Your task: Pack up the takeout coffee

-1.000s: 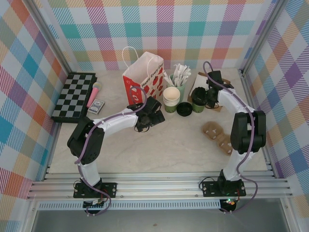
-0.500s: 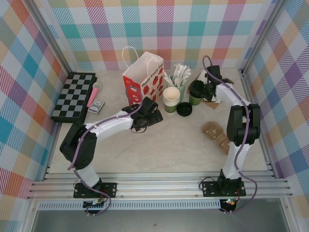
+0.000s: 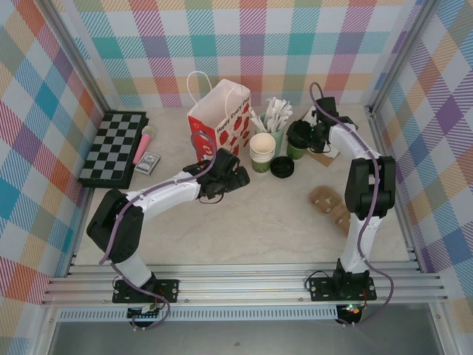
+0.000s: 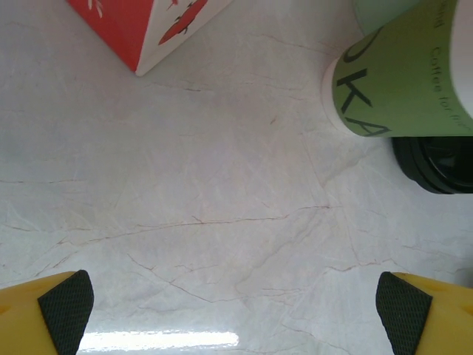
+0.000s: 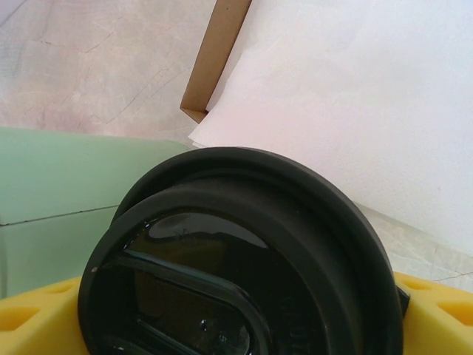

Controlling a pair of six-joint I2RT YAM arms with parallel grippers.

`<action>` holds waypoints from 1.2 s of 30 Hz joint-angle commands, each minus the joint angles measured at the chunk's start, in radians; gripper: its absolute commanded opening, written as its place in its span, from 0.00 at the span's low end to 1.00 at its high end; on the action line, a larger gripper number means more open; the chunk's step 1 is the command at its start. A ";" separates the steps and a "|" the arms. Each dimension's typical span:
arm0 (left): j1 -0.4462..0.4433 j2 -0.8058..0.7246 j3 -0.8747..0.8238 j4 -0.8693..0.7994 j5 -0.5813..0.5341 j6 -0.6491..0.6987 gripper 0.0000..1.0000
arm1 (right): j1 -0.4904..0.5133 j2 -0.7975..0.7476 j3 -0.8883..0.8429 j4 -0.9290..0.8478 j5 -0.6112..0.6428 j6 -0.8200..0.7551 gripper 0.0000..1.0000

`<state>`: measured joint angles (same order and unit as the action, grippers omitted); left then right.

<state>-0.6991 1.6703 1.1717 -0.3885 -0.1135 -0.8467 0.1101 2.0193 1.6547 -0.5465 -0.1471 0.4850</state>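
Note:
The takeout coffee (image 3: 298,140), a small green cup with a black lid, is at the back right between the cutlery cup and a brown board. My right gripper (image 3: 309,139) is opening around it. In the right wrist view the black lid (image 5: 244,259) sits close to the camera, between my yellow fingers (image 5: 436,310). The red-and-white paper bag (image 3: 220,118) stands open at the back centre. My left gripper (image 3: 236,177) hovers open over bare table in front of the bag, with nothing between its pads (image 4: 66,303). The bag's lower corner (image 4: 148,29) is in the left wrist view.
A stack of cream cups (image 3: 261,151) with a green bottom cup (image 4: 399,81) and a loose black lid (image 3: 281,167) stand between the arms. Behind them is the cutlery cup (image 3: 277,117). A chessboard (image 3: 114,146) lies at the left and a cardboard carrier (image 3: 332,208) at the right.
My right gripper has moved the coffee towards the back and slightly left, away from the loose lid. The left gripper has risen a little.

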 commanded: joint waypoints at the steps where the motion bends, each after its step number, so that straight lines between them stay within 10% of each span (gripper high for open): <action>1: 0.013 -0.039 0.003 0.016 0.017 0.037 1.00 | -0.007 0.019 0.033 -0.040 -0.024 -0.010 0.89; 25: 0.039 -0.167 -0.069 0.087 0.063 0.082 1.00 | -0.007 -0.099 0.026 -0.080 0.019 -0.032 1.00; 31: 0.079 -0.289 -0.018 0.015 0.018 0.133 1.00 | -0.007 -0.273 -0.074 -0.084 0.085 -0.044 1.00; 36: 0.199 -0.271 0.208 -0.320 -0.066 -0.090 1.00 | -0.007 -0.516 -0.280 0.009 0.146 -0.003 1.00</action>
<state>-0.5640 1.3979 1.2629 -0.4957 -0.1040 -0.8112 0.1101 1.6070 1.4559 -0.5800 -0.0540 0.4629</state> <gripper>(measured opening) 0.999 0.998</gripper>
